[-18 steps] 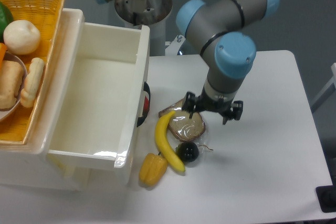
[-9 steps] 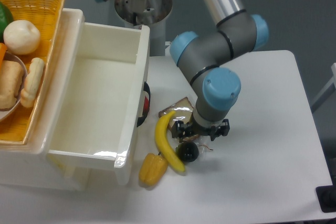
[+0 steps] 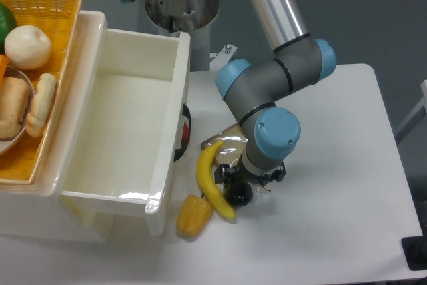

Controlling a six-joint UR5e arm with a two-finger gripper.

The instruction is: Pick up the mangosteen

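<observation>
1. My gripper [image 3: 244,183] hangs straight down over the fruit cluster near the front middle of the white table [image 3: 333,218]; my blue-capped wrist covers most of it from this camera.
2. Only the dark finger mounts show on either side of the wrist, so I cannot tell whether the jaws are spread or closed, or whether they touch anything.
3. The mangosteen [image 3: 238,193] sits on the table directly beneath my gripper, a glossy black ball whose upper part is hidden by my wrist.
4. A thin stem pokes out from the mangosteen toward 3 o'clock.
5. The banana [image 3: 209,179] lies just at the mangosteen's 9 o'clock, curving from near the bread down to a tip at about 7 o'clock of the fruit; the two look to be touching or very nearly so.
6. The bread slice [image 3: 225,142], in shiny wrapping, lies at 12 o'clock of the mangosteen and is partly under my arm.
7. The yellow-orange pepper [image 3: 194,215] rests at 8 o'clock of the mangosteen, against the banana's lower end.
8. The white bin [image 3: 113,125] stands at 9 o'clock of the cluster, and a wicker basket [image 3: 40,25] holding food items sits at its far left.
</observation>
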